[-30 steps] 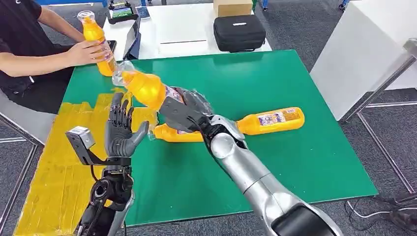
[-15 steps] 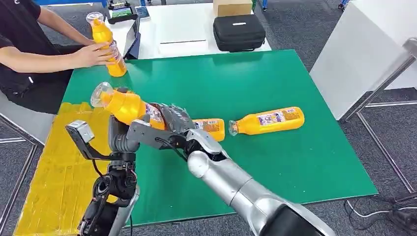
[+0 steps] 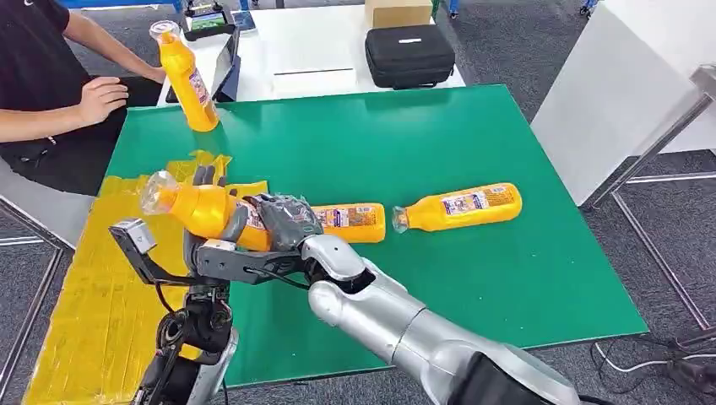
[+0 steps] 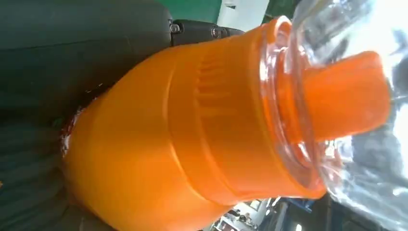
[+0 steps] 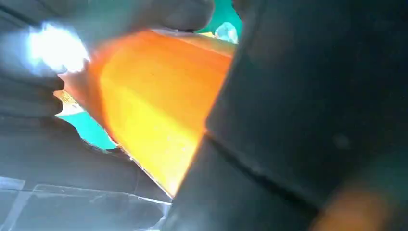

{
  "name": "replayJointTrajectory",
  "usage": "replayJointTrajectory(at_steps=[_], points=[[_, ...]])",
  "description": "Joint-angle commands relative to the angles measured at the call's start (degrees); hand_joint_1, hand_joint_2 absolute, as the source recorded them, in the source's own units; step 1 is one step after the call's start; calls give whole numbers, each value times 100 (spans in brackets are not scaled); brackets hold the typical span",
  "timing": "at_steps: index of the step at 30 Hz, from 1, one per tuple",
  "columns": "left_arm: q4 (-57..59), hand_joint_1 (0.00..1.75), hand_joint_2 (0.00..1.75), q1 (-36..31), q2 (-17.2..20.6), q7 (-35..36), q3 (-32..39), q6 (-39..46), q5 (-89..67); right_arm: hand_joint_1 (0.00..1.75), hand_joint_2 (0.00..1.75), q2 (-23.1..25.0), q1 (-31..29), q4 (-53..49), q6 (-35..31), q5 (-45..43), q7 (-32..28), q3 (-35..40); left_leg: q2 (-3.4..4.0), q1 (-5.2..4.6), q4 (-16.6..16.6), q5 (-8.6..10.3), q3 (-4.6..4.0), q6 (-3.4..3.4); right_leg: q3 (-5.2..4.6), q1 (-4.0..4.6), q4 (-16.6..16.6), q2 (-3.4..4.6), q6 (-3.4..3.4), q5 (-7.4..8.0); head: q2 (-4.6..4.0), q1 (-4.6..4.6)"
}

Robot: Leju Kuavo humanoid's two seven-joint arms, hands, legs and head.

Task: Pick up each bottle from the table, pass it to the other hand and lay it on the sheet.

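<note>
Step in hand: the hand-over. The right robot hand (image 3: 283,221) grips the orange bottle (image 3: 203,209) around its labelled body and holds it lying sideways in the air, cap end toward the yellow sheet (image 3: 89,295), over the table (image 3: 473,278) edge where green meets yellow. The left robot hand (image 3: 211,240) is at the bottle's shoulder, fingers showing behind it and thumb in front. It probably has a closing hold, but the head view is crowded there and I cannot tell whether it truly grips.

Two more bottles lie on the table: one (image 3: 350,222) just beside the right robot hand, another (image 3: 460,207) further right. A person's hand (image 3: 100,97) rests near an upright bottle (image 3: 187,78) at the far corner.

Next move, as I judge it: left robot hand clamps firmly, then the right lets go, then the bottle goes down flat on the sheet.
</note>
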Motion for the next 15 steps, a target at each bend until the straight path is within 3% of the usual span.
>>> replayJointTrajectory(at_steps=[1,3,6,7,15], points=[[537,166,175,-954,-191,80,-354,53,-140,175,175,22,250,139,223,-50,-152,896,-24,4,0,-4,20,-6,33,6,-2,-39,-1,-16,0,0],[542,175,175,-955,-189,79,-355,56,-144,175,175,22,235,169,208,-41,-156,889,-19,4,-2,-1,12,-5,23,6,-5,-31,-1,-9,0,0],[541,175,175,-949,-188,66,-356,71,-158,175,175,22,246,182,194,-50,-150,878,-19,5,-1,-1,10,-5,20,7,-4,-30,-1,-8,0,0],[541,175,175,-949,-188,66,-356,71,-158,175,175,22,246,182,194,-50,-150,878,-26,5,5,-18,44,-12,62,11,1,-53,-2,-32,0,0],[541,175,175,-950,-187,58,-353,82,-167,175,175,22,247,206,197,-65,-146,859,-9,4,-2,-2,11,-4,19,5,-4,-24,0,-8,0,0]])
